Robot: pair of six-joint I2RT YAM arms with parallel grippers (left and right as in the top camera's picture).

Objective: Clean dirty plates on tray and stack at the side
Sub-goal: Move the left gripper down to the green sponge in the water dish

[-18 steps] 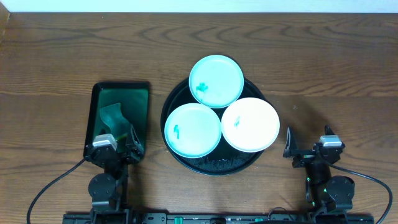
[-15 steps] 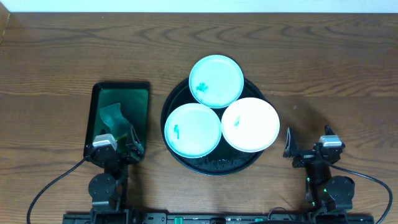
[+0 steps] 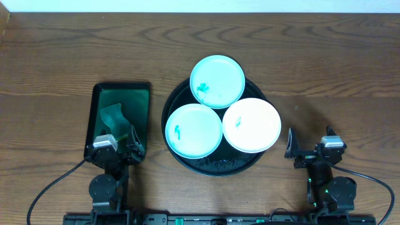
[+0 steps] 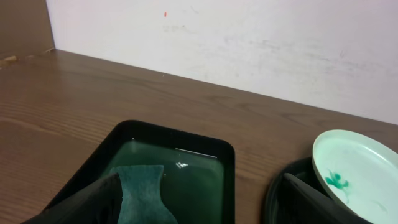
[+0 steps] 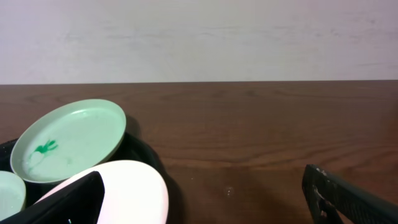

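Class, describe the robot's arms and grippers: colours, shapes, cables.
The left gripper and right gripper have black fingers and a silver-grey block. The left arm and right arm are black with round joints; a black cable trails from each, and green lights dot the right one.

Overhead looks straight down; low wrist views share far plate (image 5: pixel 68 140).

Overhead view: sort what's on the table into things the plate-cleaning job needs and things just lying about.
Job:
far pale mint-cyan round plate, teal-smudged
near pale mint-cyan round plate, teal-smudged
white round plate
large round black tray
probably the green sponge in the dark-green rectangular tray

Lying about:
the arms' black cables
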